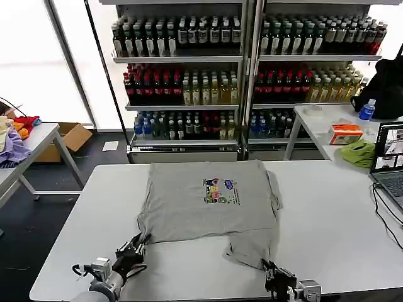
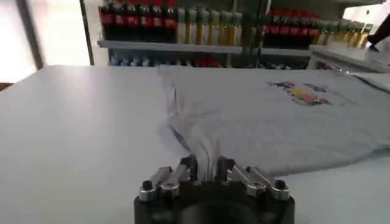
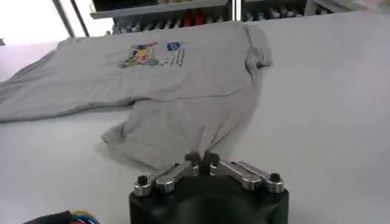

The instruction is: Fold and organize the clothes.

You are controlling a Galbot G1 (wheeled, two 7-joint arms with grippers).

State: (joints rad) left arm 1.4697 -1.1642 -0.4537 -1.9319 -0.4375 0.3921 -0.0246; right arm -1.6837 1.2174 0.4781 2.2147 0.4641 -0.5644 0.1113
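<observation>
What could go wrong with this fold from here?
1. The left pincer pinches only a thin pleat at the shirt edge, so the cloth could slip out when lifted.
2. The right pincer holds a rumpled flap nearer the robot, so the two grips look uneven and the fold may come out skewed or creased.

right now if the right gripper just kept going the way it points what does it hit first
The right gripper points across the table at the grey shirt. Its closed fingertips already sit at the shirt's near hem, so it would probably push into that bunched fabric first.
</observation>
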